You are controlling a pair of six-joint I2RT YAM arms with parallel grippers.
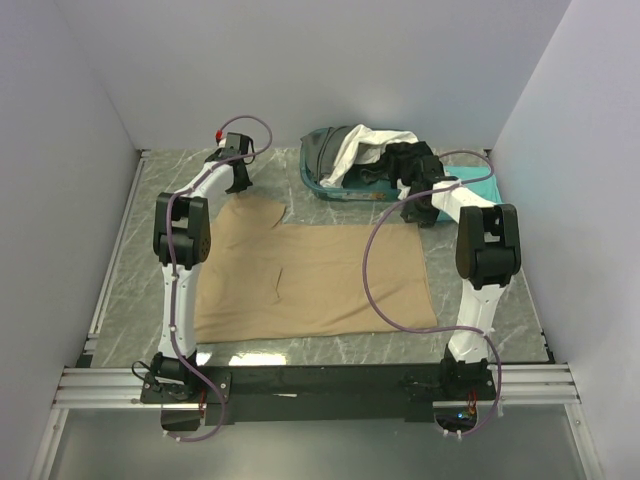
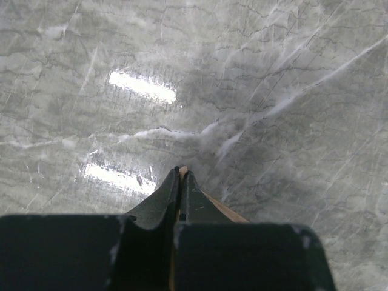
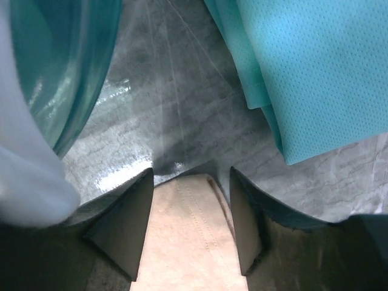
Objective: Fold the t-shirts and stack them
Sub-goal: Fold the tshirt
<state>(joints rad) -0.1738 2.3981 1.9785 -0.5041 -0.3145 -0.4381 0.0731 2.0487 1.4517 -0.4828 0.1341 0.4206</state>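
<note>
The tan t-shirt [image 1: 320, 280] lies spread flat in the middle of the marble table [image 1: 130, 290]. At its far left corner the left gripper [image 2: 182, 174] is clamped on a sliver of the tan cloth. At the far right corner the right gripper [image 3: 191, 177] has its fingers apart, straddling the hem without pinching it. A teal t-shirt [image 3: 315, 73] lies just to the right.

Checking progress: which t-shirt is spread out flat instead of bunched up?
The tan t-shirt, laid flat on the table. The white t-shirt and black t-shirt are heaped in the basket; the teal t-shirt lies folded beside it.
</note>
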